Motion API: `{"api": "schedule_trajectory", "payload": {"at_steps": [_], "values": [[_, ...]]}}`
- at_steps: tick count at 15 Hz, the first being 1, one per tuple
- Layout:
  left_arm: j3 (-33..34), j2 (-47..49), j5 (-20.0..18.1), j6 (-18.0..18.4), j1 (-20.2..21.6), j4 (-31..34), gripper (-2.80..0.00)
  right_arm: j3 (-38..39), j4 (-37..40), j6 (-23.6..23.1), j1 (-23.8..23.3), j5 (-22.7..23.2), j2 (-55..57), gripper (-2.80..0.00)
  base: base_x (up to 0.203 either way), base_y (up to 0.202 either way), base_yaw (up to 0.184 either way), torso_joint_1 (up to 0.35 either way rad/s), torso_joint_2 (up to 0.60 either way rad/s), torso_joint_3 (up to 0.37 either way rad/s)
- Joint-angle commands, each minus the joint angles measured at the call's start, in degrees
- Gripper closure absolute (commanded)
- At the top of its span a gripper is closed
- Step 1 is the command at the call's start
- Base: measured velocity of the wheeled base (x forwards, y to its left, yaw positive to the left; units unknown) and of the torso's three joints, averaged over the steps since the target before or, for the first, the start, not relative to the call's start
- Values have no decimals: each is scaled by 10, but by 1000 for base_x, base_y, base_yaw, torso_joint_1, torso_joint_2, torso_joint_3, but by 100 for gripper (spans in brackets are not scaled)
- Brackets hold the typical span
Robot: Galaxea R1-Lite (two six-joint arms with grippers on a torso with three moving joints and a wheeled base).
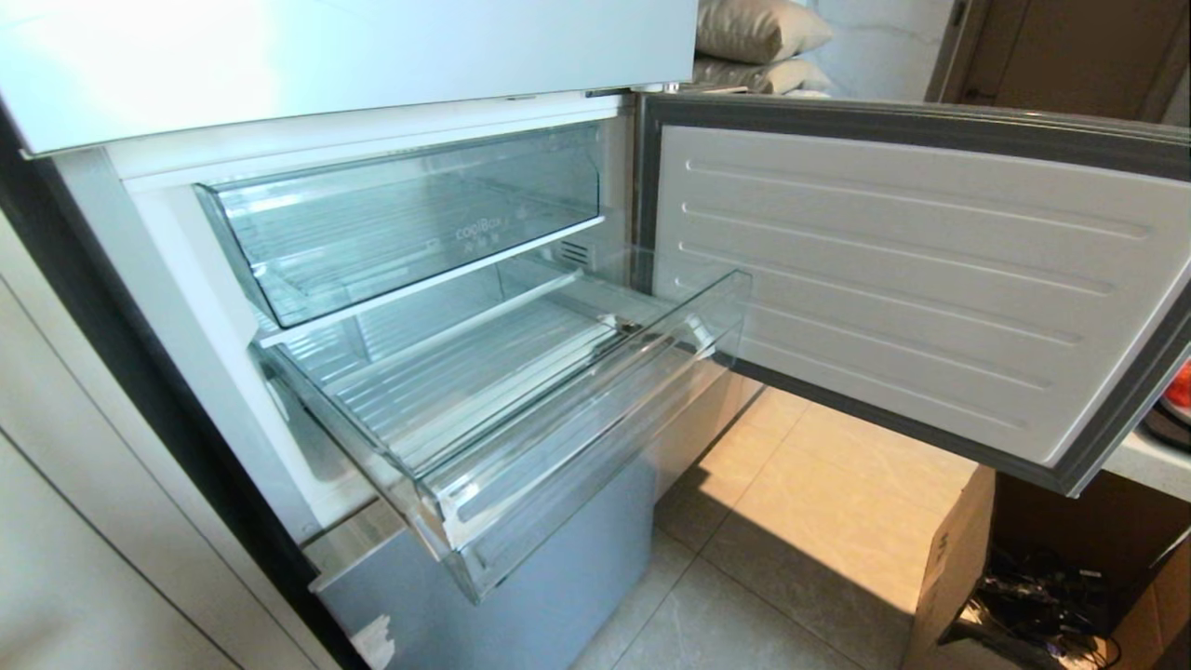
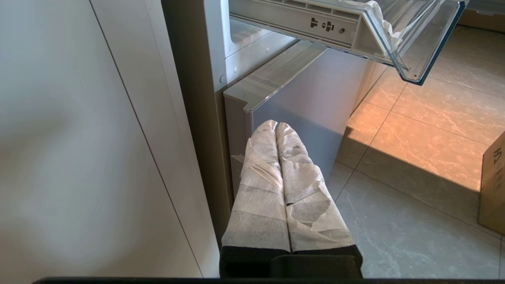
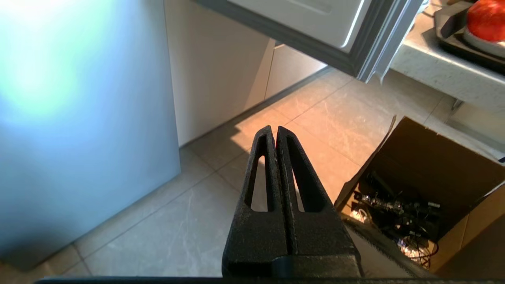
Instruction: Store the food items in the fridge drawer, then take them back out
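While both hands hang clenched and empty, one fridge drawer stands out.

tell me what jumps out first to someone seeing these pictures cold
The pulled-out clear fridge drawer stands out first, jutting from the open fridge with nothing visible inside, below a second clear bin that sits pushed in. To its right the fridge door swings wide over sunlit floor tiles. A red-orange tomato-like piece sits on a dark tray on the counter, while the left gripper and right gripper hang shut near the floor.
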Motion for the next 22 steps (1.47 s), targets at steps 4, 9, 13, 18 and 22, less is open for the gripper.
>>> {"api": "schedule_trajectory", "payload": {"at_steps": [4,9,13,18,22], "values": [[0,0,0,0,0,0,0,1,3,2,0,-1,-5,0,0,0,0,0,0,0],[0,0,0,0,0,0,0,2,3,2,0,-1,-5,0,3,-4,113,2,1,1],[0,0,1,0,0,0,0,1,3,2,0,-1,-6,0,1,-8,176,4,4,1],[0,0,0,0,0,0,0,1,-13,-7,11,7,122,0,1,-4,95,1,2,0],[0,0,0,0,0,0,0,-19,-138,-12,54,42,416,0,0,0,0,0,0,0]]}}
